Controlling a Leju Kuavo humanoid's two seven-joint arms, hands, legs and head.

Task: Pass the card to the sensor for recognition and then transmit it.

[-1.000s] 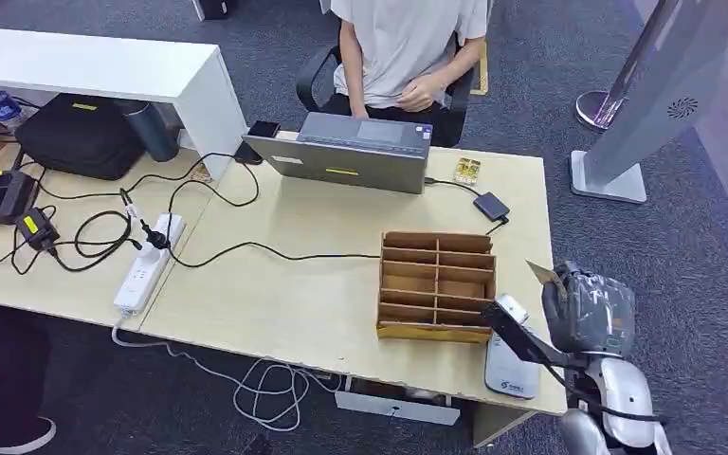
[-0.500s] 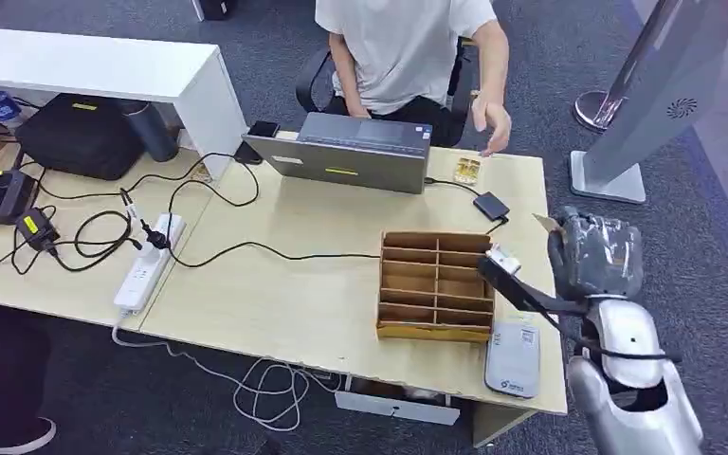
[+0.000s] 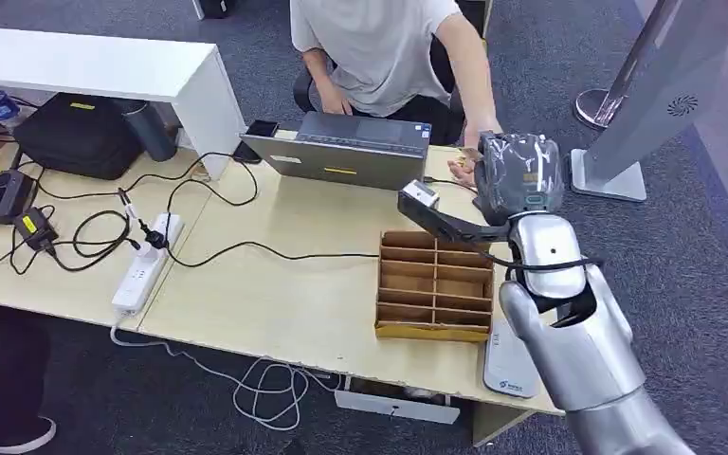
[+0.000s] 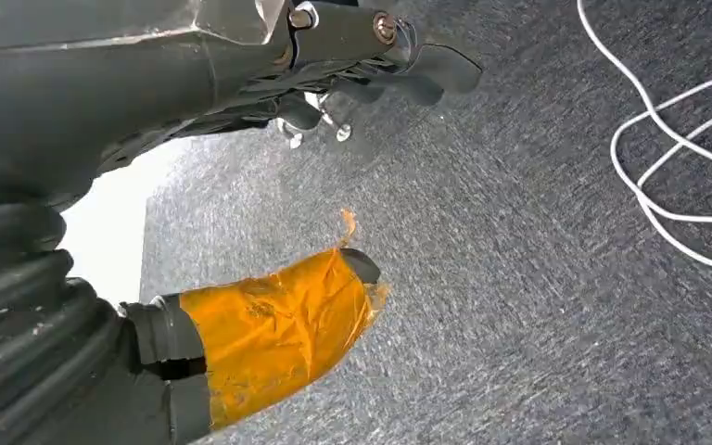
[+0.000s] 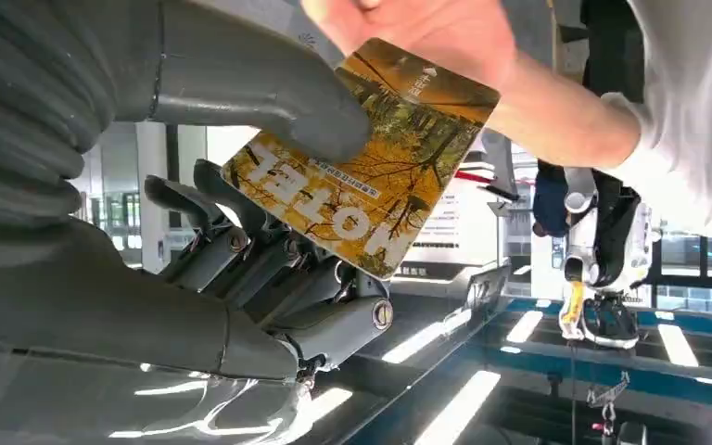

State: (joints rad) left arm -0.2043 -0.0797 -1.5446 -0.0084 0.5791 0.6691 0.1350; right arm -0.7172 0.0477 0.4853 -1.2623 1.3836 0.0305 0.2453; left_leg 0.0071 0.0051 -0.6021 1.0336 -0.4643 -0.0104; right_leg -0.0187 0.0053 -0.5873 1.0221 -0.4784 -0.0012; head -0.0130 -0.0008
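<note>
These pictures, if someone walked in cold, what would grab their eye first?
Most striking is the handover at the desk's far edge: the right hand holds up a yellow card printed with autumn trees, and a person's hand is already touching its other end. Next comes the brown divided cardboard box on the pale desk, beside the raised silver arm.

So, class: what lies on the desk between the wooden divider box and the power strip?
In the head view, bare desk between the wooden divider box and the power strip, crossed only by a black cable.

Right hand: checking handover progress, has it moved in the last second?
Yes. The right hand went from beside the wooden organizer toward the person's hand, beyond the organizer's far edge.
</note>
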